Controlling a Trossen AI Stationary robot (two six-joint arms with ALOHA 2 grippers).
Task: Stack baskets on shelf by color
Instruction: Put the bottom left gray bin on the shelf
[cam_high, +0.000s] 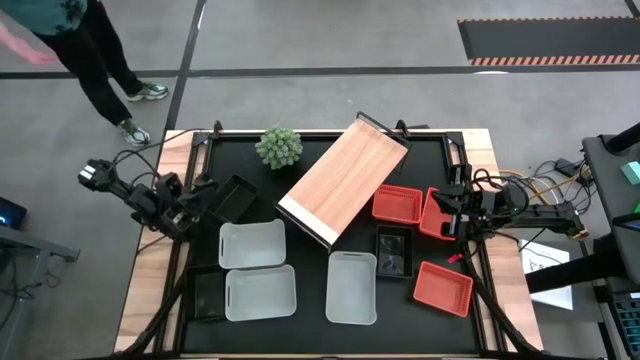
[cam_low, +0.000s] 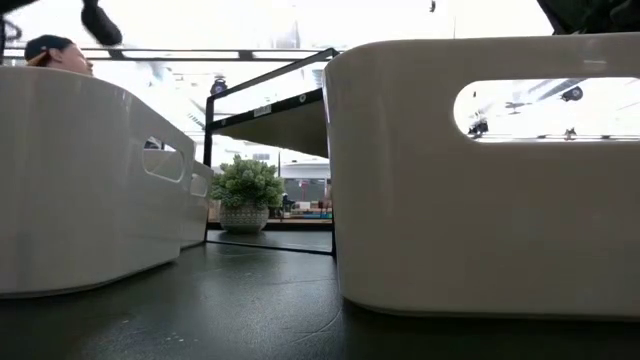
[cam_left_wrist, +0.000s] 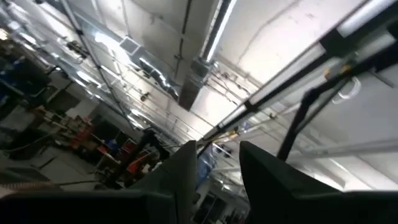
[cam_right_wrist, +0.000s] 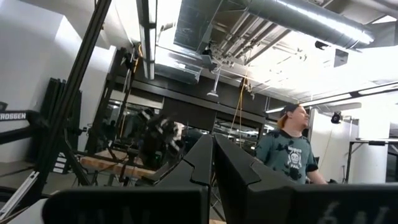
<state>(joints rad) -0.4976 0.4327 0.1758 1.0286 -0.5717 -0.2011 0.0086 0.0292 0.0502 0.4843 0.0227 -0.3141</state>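
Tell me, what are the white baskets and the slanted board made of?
The white baskets look like smooth moulded plastic, with rounded corners and a slight sheen. The board looks like light wood, since grain lines run along it, though it could be laminate.

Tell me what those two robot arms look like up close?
Both are dark, nearly black, built of jointed segments. The left arm has black cables looping off it. The right arm trails black wires with some orange and yellow ones near its base. Each ends in a claw with two dark, wedge-shaped fingers.
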